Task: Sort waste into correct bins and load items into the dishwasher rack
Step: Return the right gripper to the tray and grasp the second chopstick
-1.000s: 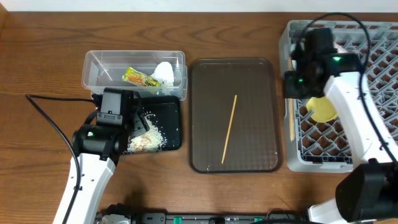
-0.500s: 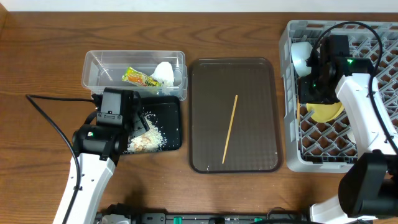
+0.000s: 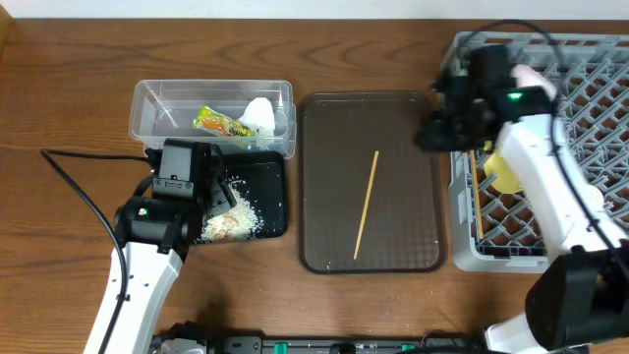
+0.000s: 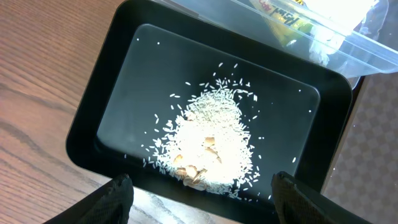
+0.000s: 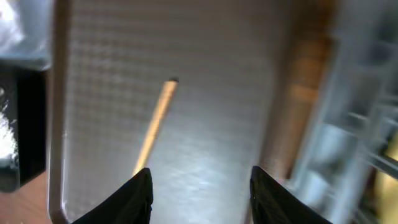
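jaws of the right gripper (image 5: pixel 202 193) stand wide apart with nothing between them. the right wrist view, blurred, looks past them onto the brown serving tray (image 5: pixel 112 50), where one wooden chopstick (image 5: pixel 155 124) lies slantwise. jaws of the left gripper (image 4: pixel 202 202) are wide too and empty, its dark fingertips (image 4: pixel 115 198) showing only at the lower corners of the left wrist view. below them sits the black tray (image 4: pixel 93 124), left of the serving tray, with the rice scraps (image 4: pixel 208 146) heaped in its middle and stray grains scattered round. in the overhead view the left arm hides part of that heap.

only the overhead view gives the whole layout. there the right gripper hangs over the serving tray's right edge, and the chopstick lies near the serving tray's middle, apart from the gripper. the clear tub (image 3: pixel 147 108) stands left of the serving tray toward its far end and holds the wrapper (image 3: pixel 222 123) and the paper wad (image 3: pixel 260 115). the dishwasher rack (image 3: pixel 590 88) stands just right of the serving tray. the yellow plate (image 3: pixel 503 175) is inside it near the wall facing the serving tray, partly hidden by the right arm.
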{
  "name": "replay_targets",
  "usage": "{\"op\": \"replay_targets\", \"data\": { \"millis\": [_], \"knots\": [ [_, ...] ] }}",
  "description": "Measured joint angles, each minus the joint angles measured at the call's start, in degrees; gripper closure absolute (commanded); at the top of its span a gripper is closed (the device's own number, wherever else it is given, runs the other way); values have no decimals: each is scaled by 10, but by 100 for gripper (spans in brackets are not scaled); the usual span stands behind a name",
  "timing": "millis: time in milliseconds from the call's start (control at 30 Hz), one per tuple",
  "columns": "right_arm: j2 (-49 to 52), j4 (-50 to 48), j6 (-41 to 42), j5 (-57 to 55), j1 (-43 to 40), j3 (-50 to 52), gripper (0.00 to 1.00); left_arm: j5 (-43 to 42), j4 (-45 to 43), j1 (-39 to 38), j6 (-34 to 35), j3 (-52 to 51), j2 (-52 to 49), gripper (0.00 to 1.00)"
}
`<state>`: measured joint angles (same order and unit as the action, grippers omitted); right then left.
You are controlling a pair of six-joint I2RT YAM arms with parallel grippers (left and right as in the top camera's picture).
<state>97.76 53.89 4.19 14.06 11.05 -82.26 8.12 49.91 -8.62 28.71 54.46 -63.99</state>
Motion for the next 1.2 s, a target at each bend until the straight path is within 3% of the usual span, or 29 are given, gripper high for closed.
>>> {"op": "replay_targets", "data": {
  "millis": [233, 567, 767, 967, 1200],
  "knots": [
    [6, -68, 50, -30, 126, 73, 47, 0, 0, 0, 0, 0, 0, 26],
    [42, -185, 185, -87, 216, 212, 52, 0, 0, 0, 0, 0, 0, 26],
    [42, -210, 240, -128, 226, 250, 80, 0, 0, 0, 0, 0, 0, 26],
    [42, -207, 258, -140, 224, 250, 99, 0, 0, 0, 0, 0, 0, 26],
    [34, -120, 231, -138, 169, 198, 99, 0, 3, 0, 0, 0, 0, 26]
  ]
}}
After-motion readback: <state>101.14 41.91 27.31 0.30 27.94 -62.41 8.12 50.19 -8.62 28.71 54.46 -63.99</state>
